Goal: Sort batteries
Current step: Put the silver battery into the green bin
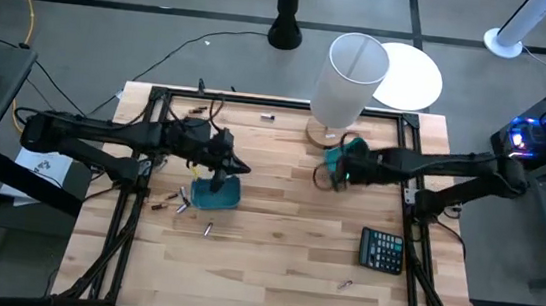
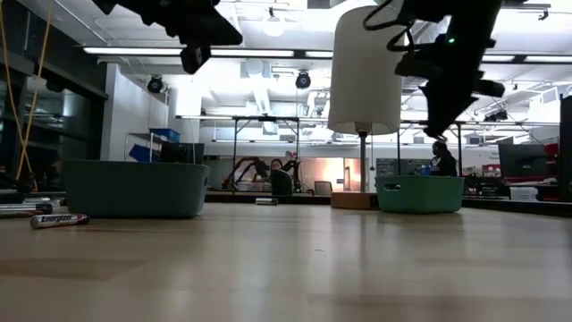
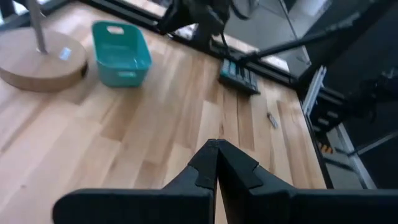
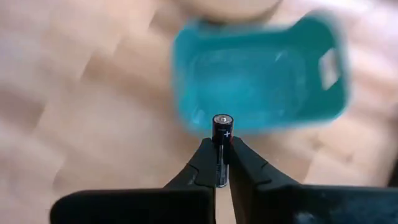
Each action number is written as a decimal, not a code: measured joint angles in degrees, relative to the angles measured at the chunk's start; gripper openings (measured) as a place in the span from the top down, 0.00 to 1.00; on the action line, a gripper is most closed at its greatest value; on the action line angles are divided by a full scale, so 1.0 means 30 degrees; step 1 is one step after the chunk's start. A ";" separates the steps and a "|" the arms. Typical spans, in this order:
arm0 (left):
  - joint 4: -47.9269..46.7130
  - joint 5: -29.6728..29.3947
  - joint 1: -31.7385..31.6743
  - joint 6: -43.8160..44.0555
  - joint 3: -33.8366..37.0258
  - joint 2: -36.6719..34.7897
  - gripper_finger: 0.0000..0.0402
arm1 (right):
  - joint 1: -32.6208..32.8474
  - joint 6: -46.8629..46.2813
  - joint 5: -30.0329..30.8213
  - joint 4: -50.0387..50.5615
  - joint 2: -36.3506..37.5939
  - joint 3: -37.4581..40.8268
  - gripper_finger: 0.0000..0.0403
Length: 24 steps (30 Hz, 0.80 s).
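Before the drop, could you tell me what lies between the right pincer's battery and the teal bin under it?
Nothing: in the right wrist view, the battery in the right pincer hangs over the teal bin edge.

Light wood-plank table [image 1: 272, 263], black frame round it. On it: teal bin [image 1: 217, 196] left of centre, second teal bin [image 1: 346, 150] upper centre-right beside lamp base [image 1: 319, 132], calculator [image 1: 382, 250] lower right, loose batteries [image 1: 180, 204] left of centre.

A lab: framed wooden table [image 1: 272, 263], ceiling strip lights [image 2: 295, 54], workbenches [image 2: 259, 121] behind.
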<state>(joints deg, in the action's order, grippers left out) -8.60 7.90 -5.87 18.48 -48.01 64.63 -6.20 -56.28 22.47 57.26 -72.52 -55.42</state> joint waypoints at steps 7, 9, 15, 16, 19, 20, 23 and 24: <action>-0.0118 0.0002 -0.0967 0.0117 -0.0013 -0.0819 1.00 | -0.4382 0.3887 -0.0717 -0.2108 -0.0754 0.0000 0.94; -0.0177 0.0001 -0.1068 0.0125 -0.0013 -0.0979 1.00 | -0.5064 0.4430 -0.0709 -0.2619 -0.1027 0.0000 0.91; -0.0213 0.0002 -0.1092 0.0139 -0.0013 -0.1060 1.00 | -0.5675 0.5441 -0.2151 -0.2759 -0.1213 0.0000 0.76; -0.0213 0.0002 -0.1092 0.0139 -0.0013 -0.1060 1.00 | -0.5579 0.5553 -0.2343 -0.2616 -0.1212 0.0000 0.74; -0.0228 0.0002 -0.1092 0.0136 -0.0013 -0.1060 1.00 | -0.5218 0.5917 -0.2991 -0.2111 -0.1215 0.0000 0.69; -0.0228 0.0002 -0.1092 0.0132 -0.0013 -0.1060 1.00 | -0.5045 0.5910 -0.3303 -0.1992 -0.1215 0.0000 0.68; -0.0228 0.0002 -0.1092 0.0132 -0.0013 -0.1060 1.00 | -0.4219 0.5919 -0.4718 -0.1599 -0.1211 0.0000 0.67; -0.0228 0.0002 -0.1092 0.0132 -0.0013 -0.1060 1.00 | -0.3808 0.5919 -0.5249 -0.1489 -0.1215 0.0000 0.67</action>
<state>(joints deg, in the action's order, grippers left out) -9.28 7.90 -9.15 18.87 -48.05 61.45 -17.62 -38.52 6.72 52.79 -76.16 -55.42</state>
